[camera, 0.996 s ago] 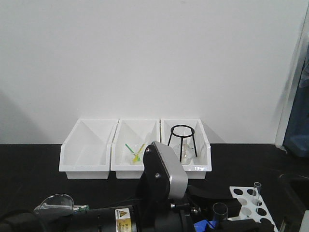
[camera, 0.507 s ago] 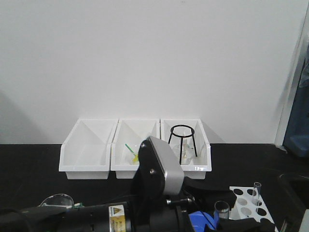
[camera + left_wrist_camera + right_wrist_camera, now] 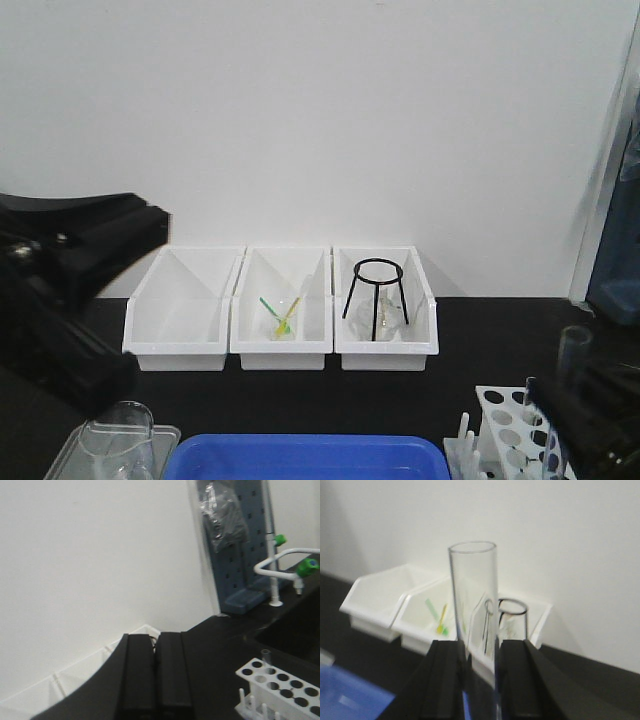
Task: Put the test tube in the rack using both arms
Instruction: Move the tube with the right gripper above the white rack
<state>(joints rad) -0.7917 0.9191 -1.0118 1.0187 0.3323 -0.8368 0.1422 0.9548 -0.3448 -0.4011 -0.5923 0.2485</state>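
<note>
The right tool (image 3: pixel 479 649) is clamped on the test tube (image 3: pixel 474 600), its two black fingers (image 3: pixel 442 680) pressing the lower part of the glass from either side. The tube stands upright with its open rim on top. In the front view the tube (image 3: pixel 573 350) shows as a blur at the end of the right arm (image 3: pixel 595 415), raised off the black surface (image 3: pixel 300 400) and up by the right end of the rack (image 3: pixel 505 430), not in any hole. A slimmer clear tube (image 3: pixel 266 656) stands in a hole at the rack's far edge. The left tool (image 3: pixel 155 642) has its fingers pressed together with nothing between them, and the left arm (image 3: pixel 60 290) is raised at the left, well apart from the rack. Three white bins (image 3: pixel 180 320) line the wall. The middle one holds green and yellow sticks (image 3: pixel 280 316) and the right one a black wire stand (image 3: pixel 377 295). A blue tray (image 3: pixel 305 458) and a clear beaker (image 3: pixel 115 440) sit at the near edge.
</note>
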